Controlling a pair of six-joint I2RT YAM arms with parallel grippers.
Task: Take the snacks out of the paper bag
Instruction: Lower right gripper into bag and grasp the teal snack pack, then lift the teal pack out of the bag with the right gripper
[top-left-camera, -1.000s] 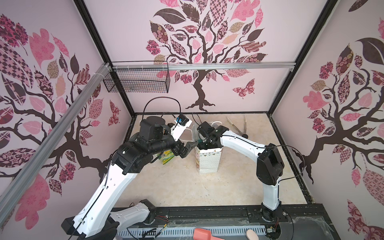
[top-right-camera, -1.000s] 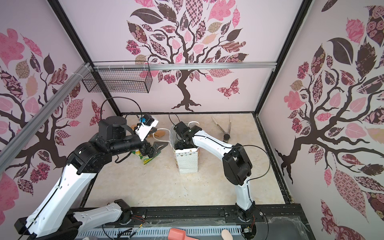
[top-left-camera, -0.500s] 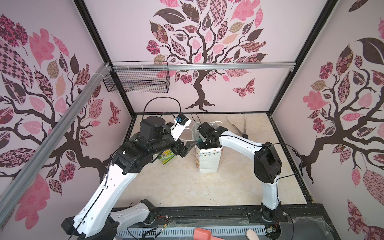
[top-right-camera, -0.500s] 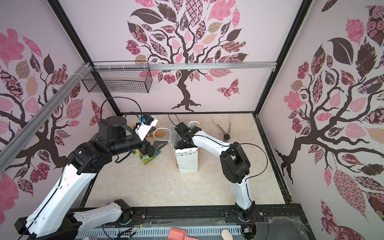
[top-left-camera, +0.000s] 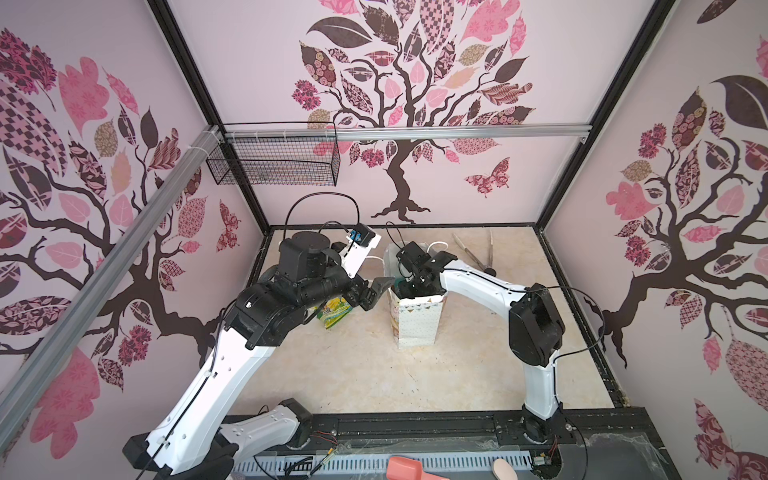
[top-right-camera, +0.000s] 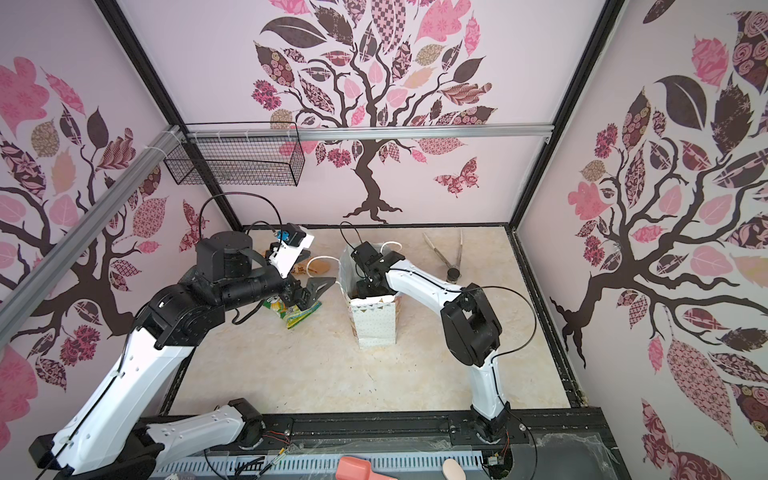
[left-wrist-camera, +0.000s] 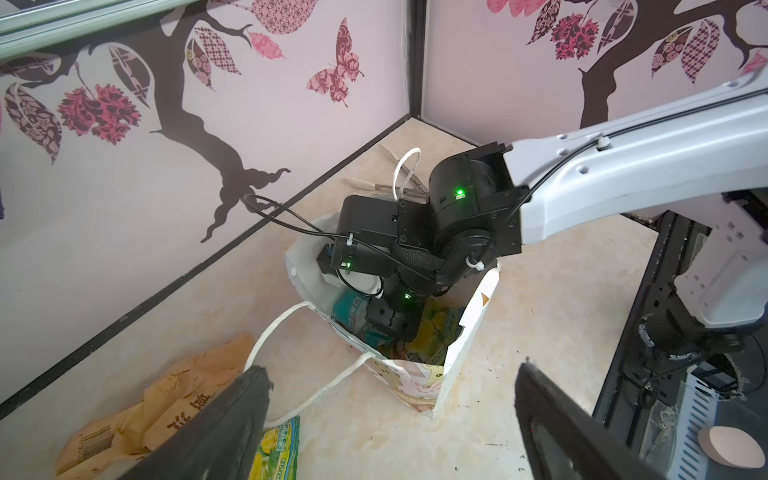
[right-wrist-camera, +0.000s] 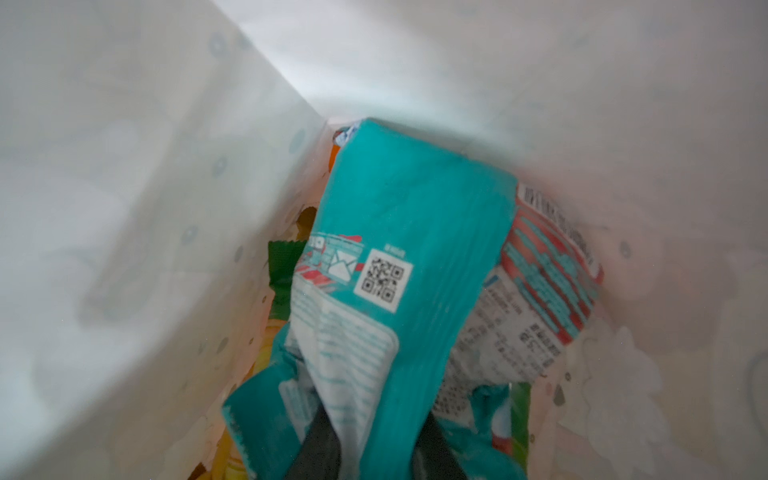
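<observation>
The white paper bag (top-left-camera: 417, 322) (top-right-camera: 374, 326) (left-wrist-camera: 419, 388) stands upright mid-table. My right gripper (right-wrist-camera: 374, 432) is down inside it, shut on a teal snack packet (right-wrist-camera: 407, 249) (left-wrist-camera: 349, 309) pinched between its dark fingers (right-wrist-camera: 320, 440). A yellow-green packet (left-wrist-camera: 436, 332) lies beside it in the bag. My left gripper (top-left-camera: 374, 291) (top-right-camera: 316, 289) (left-wrist-camera: 391, 370) hangs open and empty just left of the bag's rim. A green-and-yellow packet (top-left-camera: 334, 313) (top-right-camera: 297, 313) (left-wrist-camera: 276, 449) and a tan-orange packet (left-wrist-camera: 166, 399) lie on the table under the left arm.
Wooden tongs (top-left-camera: 478, 253) (top-right-camera: 444, 249) and a small dark jar (top-left-camera: 489, 272) (top-right-camera: 454, 274) lie behind the bag on the right. A black wire basket (top-left-camera: 274, 162) hangs on the back-left wall. A pink scoop (top-left-camera: 405, 469) sits at the front rail.
My right gripper has closed on the teal packet inside the bag, and its elbow has shifted slightly. The left arm has stayed where it was.
</observation>
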